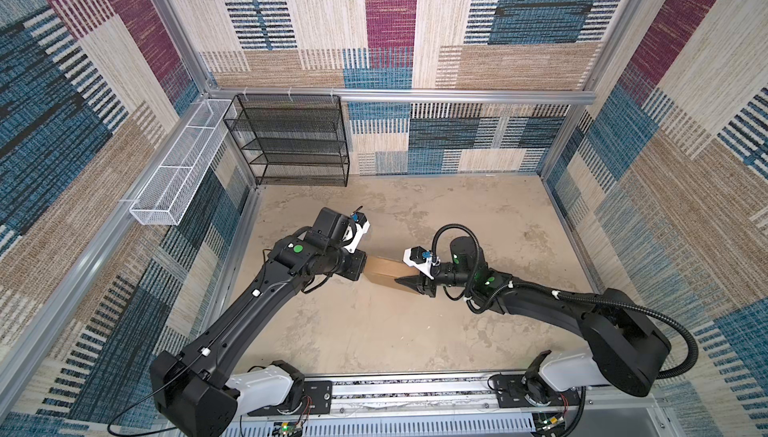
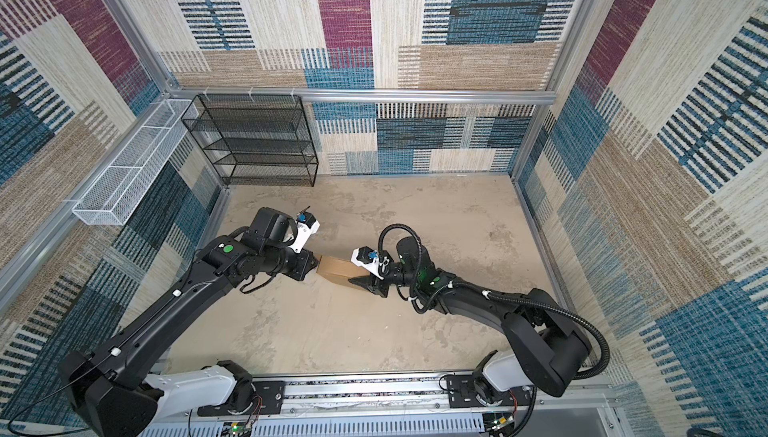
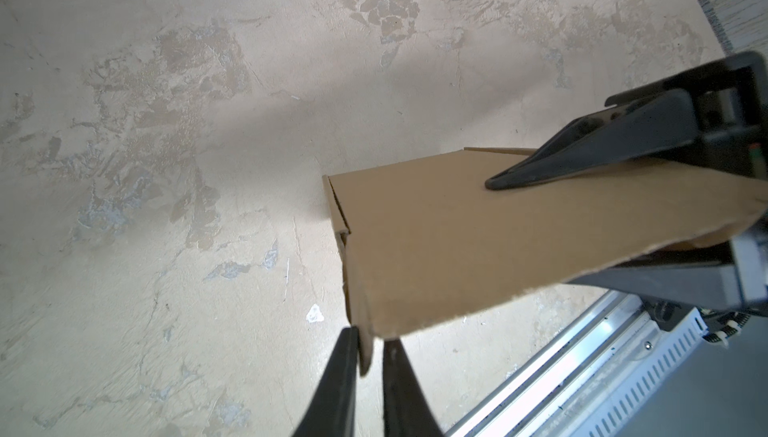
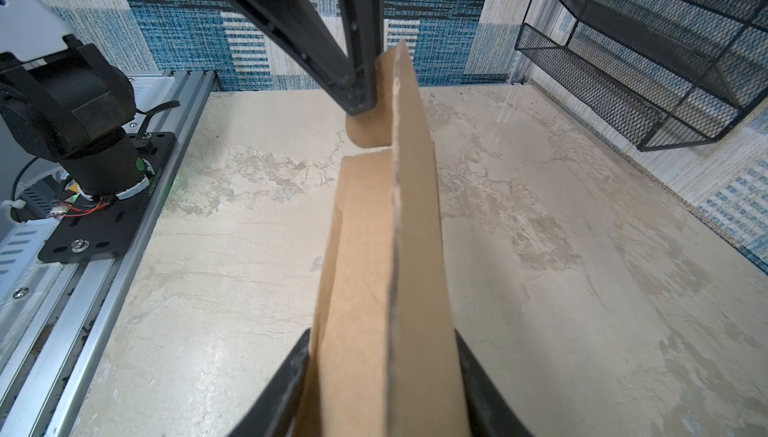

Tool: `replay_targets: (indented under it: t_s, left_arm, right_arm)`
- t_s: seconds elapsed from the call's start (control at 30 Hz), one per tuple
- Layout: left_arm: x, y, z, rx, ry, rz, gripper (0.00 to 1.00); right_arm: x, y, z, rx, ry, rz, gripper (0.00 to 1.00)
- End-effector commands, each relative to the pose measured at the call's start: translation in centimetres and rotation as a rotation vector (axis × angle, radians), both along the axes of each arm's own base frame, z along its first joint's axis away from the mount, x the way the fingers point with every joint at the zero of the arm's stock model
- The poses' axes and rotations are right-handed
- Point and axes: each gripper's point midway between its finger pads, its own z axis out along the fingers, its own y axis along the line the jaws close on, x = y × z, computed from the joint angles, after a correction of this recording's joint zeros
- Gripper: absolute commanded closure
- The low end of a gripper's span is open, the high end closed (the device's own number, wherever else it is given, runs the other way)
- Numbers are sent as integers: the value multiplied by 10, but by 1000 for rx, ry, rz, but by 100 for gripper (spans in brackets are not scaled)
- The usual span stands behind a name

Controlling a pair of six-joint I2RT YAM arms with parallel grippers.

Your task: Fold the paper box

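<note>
Holding the paper box point(image 1: 382, 270): both arms, one at each end; it hangs between them over the table point(image 1: 374, 331) and appears to be clear of it
Left gripper point(image 3: 368, 337): jaws almost together, nipping a thin piece of cardboard at its end of the box, which the right wrist view shows to be the rounded tab point(image 4: 365, 131)
Right gripper point(image 4: 381, 333): jaws part-way apart, clamped across the thickness of the folded layers at the opposite end
Long axis: runs straight from one gripper to the other, across both top views; the right jaws point roughly along it, the left jaws mostly down, at an angle to it
Faces: the broad panel shows to the left wrist camera, and the box is nearly edge-on to the right wrist camera
Nearer arm: neither, since each already touches its own end; only the left one has the tab
Coming move, as I judge it: tucking the tab in, with the left arm pressing along the axis and the right arm bracing
Risk: the thin tab could buckle or slip out of the pinch
</note>
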Motion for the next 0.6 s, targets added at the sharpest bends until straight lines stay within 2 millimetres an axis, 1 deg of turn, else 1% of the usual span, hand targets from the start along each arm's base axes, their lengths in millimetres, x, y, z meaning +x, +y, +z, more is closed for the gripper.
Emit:
replay_targets:
  t_s: [0.0, 0.23, 0.57]
  left_arm:
    - [1, -2, 1, -27, 15, 27, 84]
    - [-2, -3, 0, -41, 28, 35, 85]
    - [-1, -4, -2, -46, 29, 43, 89]
  right_arm:
    - [2, 3, 10, 20, -29, 4, 64]
    - [3, 3, 10, 19, -32, 1, 64]
    - [3, 3, 9, 18, -25, 1, 64]
